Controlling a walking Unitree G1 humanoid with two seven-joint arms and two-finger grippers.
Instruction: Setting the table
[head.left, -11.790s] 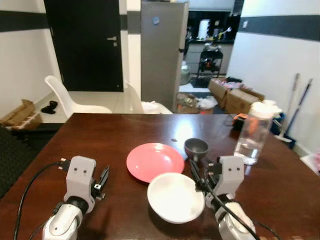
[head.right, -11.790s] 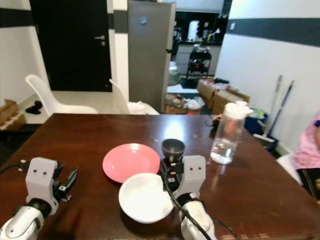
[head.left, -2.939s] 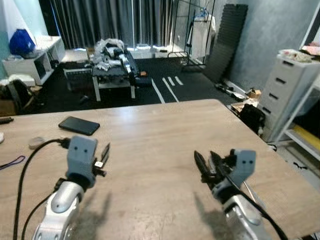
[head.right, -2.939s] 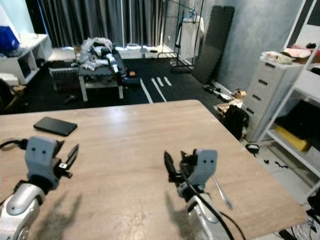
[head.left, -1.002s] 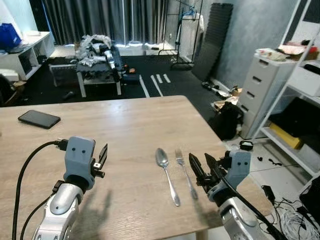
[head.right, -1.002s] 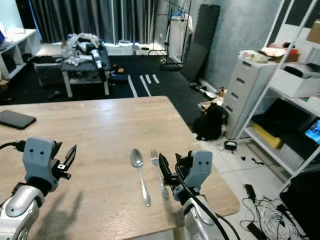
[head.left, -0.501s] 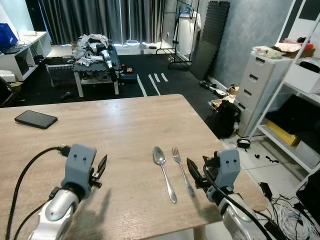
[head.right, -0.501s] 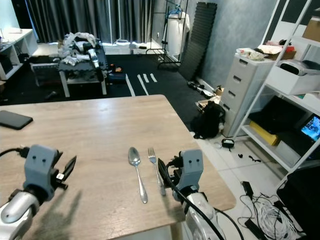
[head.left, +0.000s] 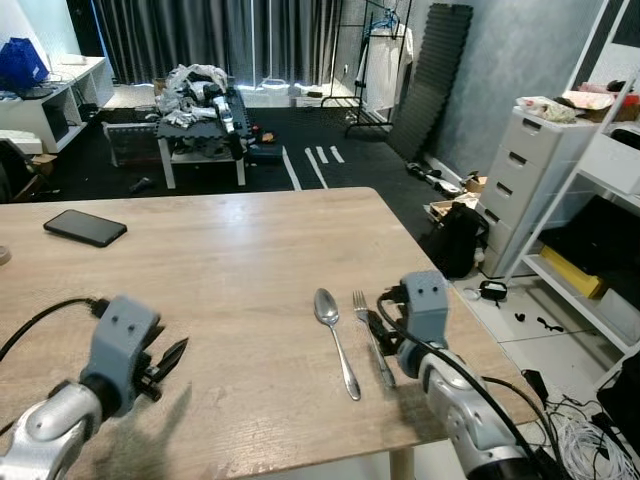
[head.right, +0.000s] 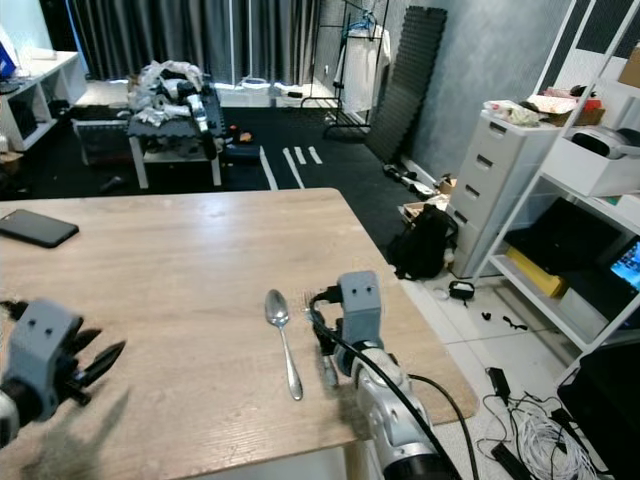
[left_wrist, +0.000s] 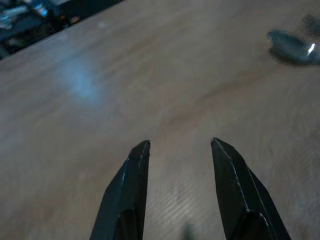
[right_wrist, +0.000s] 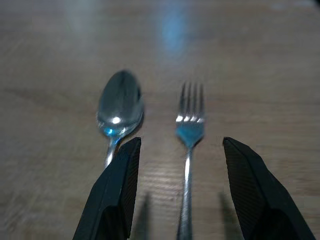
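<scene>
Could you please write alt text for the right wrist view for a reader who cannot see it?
The right gripper hangs open over a fork, its handle running between the two black fingers. A spoon lies beside the fork on the light wooden table.

Both head views look forward and down from the near edge of the light wooden bench (head.left: 250, 250), sharing its top and the cluttered room beyond. The right wrist view sits low and close, facing a silver metal spoon (right_wrist: 119, 107) and silver metal fork (right_wrist: 189, 125). The left wrist view skims bare wood, with that spoon at its edge.
</scene>
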